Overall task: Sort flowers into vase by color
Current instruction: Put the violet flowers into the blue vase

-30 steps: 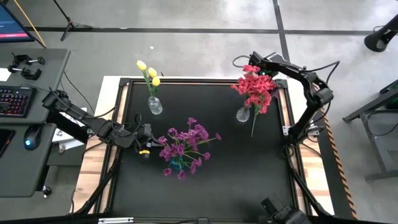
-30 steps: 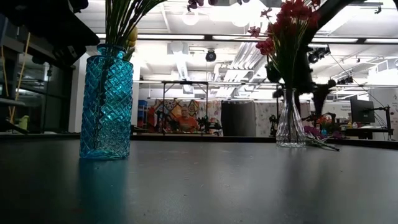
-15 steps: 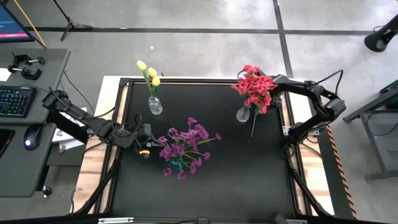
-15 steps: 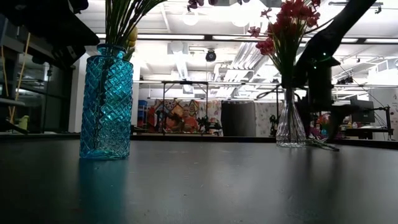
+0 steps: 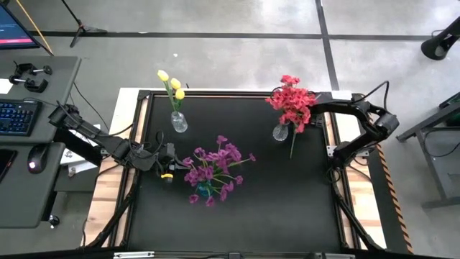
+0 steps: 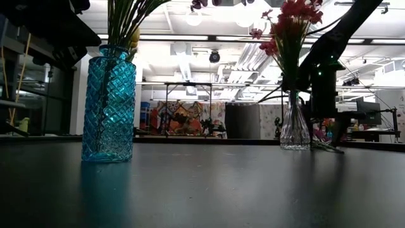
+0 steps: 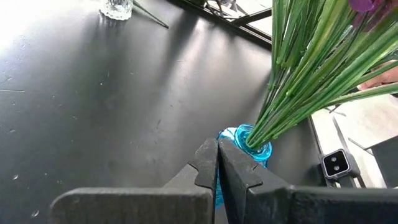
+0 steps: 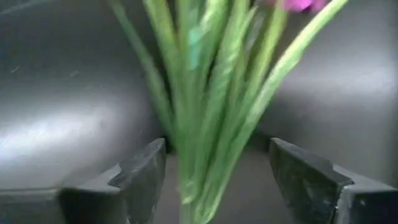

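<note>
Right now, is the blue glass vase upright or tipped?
Upright: the blue glass vase stands on its base, purple flowers rising from it.

A black table (image 5: pixel 237 208) with a dark frame carries three vases. A blue, faceted vase (image 6: pixel 108 104) stands near the middle, slightly toward the left side, holding purple flowers (image 5: pixel 213 170). A small clear vase (image 5: pixel 179 122) sits toward the far left part of the top with yellow flowers (image 5: pixel 171 83) in it. Another clear vase (image 5: pixel 281 132) stands near the far right edge, filled with red flowers (image 5: pixel 291 102). Just beside that vase a single green stem (image 5: pixel 292 148) seems to lie on the tabletop, though from above its contact with the surface is hard to confirm.
</note>
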